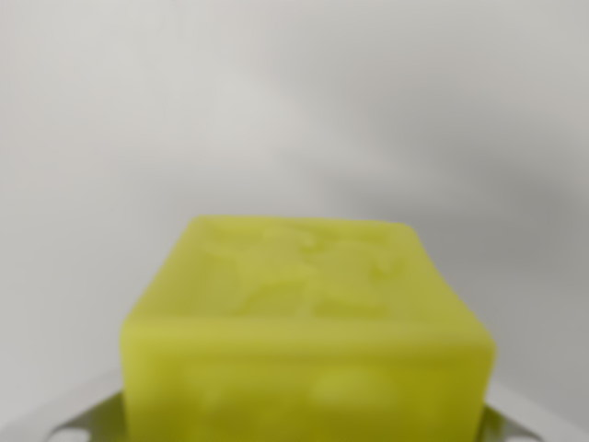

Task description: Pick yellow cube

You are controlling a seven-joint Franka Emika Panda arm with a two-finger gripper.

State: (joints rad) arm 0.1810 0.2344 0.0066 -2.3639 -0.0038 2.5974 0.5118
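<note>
Wrist view showed the yellow cube point(304, 336) very close and blurred, filling the lower middle of the picture, with pale grey parts of the hand point(69, 419) just beside its bottom corners on both sides, so the step looked like the grasp itself or the moment right after it. Whether the hand pinched the cube or stood spread around it could not be told. Behind the cube lay only a plain white bench point(294, 101), nothing blocking; the next move probably called for a firm squeeze and a straight lift.

Plain pale grey bench point(276, 110), blurred and bare across the top. Whether the yellow cube point(304, 331) rests on it, can't tell.
</note>
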